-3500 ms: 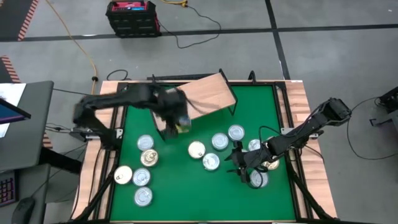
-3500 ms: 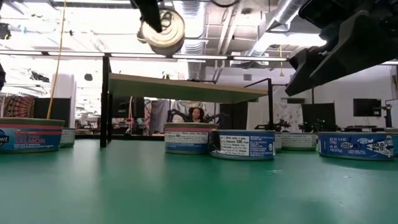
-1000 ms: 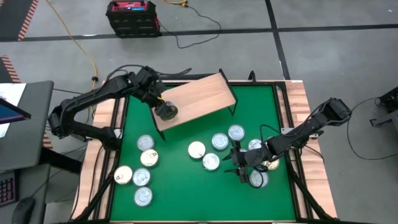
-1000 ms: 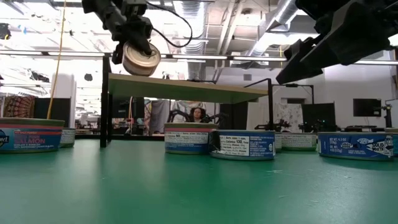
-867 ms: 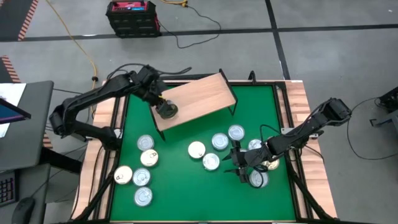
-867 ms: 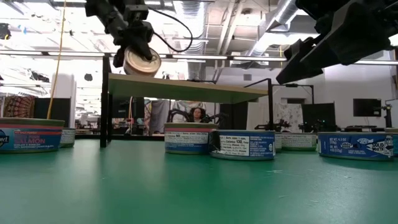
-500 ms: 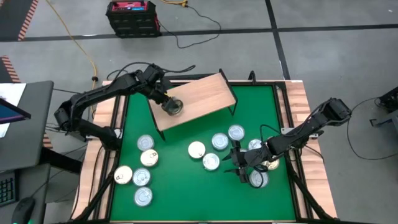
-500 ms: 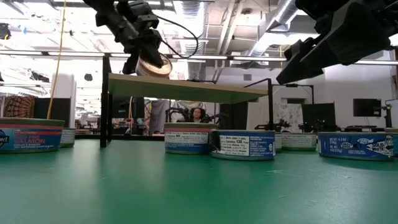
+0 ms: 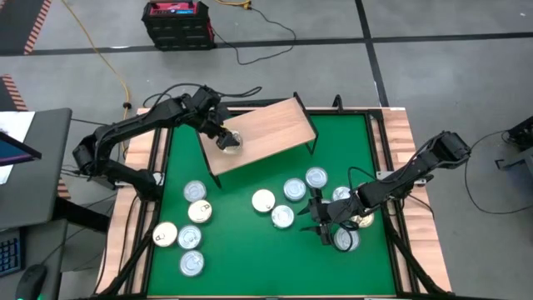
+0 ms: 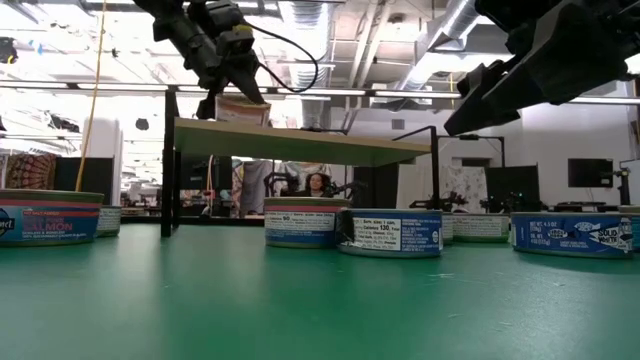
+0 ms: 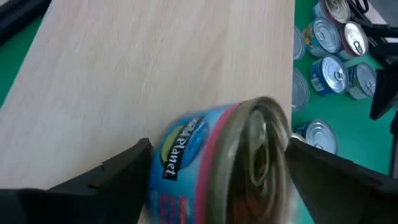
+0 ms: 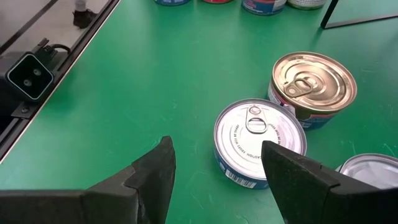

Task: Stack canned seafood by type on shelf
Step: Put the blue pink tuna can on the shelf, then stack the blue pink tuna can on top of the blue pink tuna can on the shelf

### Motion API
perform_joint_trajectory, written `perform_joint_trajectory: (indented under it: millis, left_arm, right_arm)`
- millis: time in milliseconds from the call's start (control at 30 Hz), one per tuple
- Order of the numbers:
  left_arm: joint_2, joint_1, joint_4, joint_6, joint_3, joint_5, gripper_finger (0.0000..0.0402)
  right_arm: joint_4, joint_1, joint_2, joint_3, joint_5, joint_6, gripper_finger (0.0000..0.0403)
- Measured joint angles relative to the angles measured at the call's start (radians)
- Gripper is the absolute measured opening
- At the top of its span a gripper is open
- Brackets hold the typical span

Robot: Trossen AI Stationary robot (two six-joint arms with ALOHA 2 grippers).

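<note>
The shelf (image 9: 271,132) is a light-wood board on black legs at the far side of the green table. On its near-left part lies one blue-labelled can (image 9: 231,141), blurred and tipped in the left wrist view (image 11: 217,165). My left gripper (image 9: 223,135) stands open over it, a finger at either side. Other cans of seafood rest on the table in a left group (image 9: 194,192) and a middle group (image 9: 294,189). My right gripper (image 9: 321,218) hovers open above a silver-lidded can (image 12: 260,140), beside a gold-lidded one (image 12: 314,87). My left gripper comes slanting down from the table's left, and its fingers (image 11: 127,165) stand close at both sides of the can's wall (image 11: 180,155). Whether they touch it, I cannot tell. The can sits on the shelf board (image 10: 240,108).
The wooden rim (image 9: 141,208) frames the green table. The shelf's black legs (image 10: 170,170) stand on the mat, with cans in front of the board (image 10: 300,222). A dark box (image 9: 176,23) and cables lie on the floor beyond. A person sits far behind the table (image 10: 318,184).
My left gripper has carried the can from above the shelf's near-left edge a little farther over the board and down. Its fingers have opened. The can, held tilted before, now lies on the board with its light lid up in the high view.
</note>
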Motion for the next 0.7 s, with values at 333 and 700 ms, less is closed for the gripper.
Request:
perform_joint_trajectory:
  millis: [333, 700]
  left_arm:
    - [-0.008, -0.001, -0.005, 0.128, 0.049, -0.21, 0.036]
    - [-0.076, -0.203, 0.018, 0.244, 0.127, -0.41, 0.0358]
  right_arm:
    - [0.0, 0.0, 0.0, 0.0, 0.0, 0.0, 0.0265]
    - [0.016, -0.039, 0.0, 0.0, 0.0, -0.028, 0.0265]
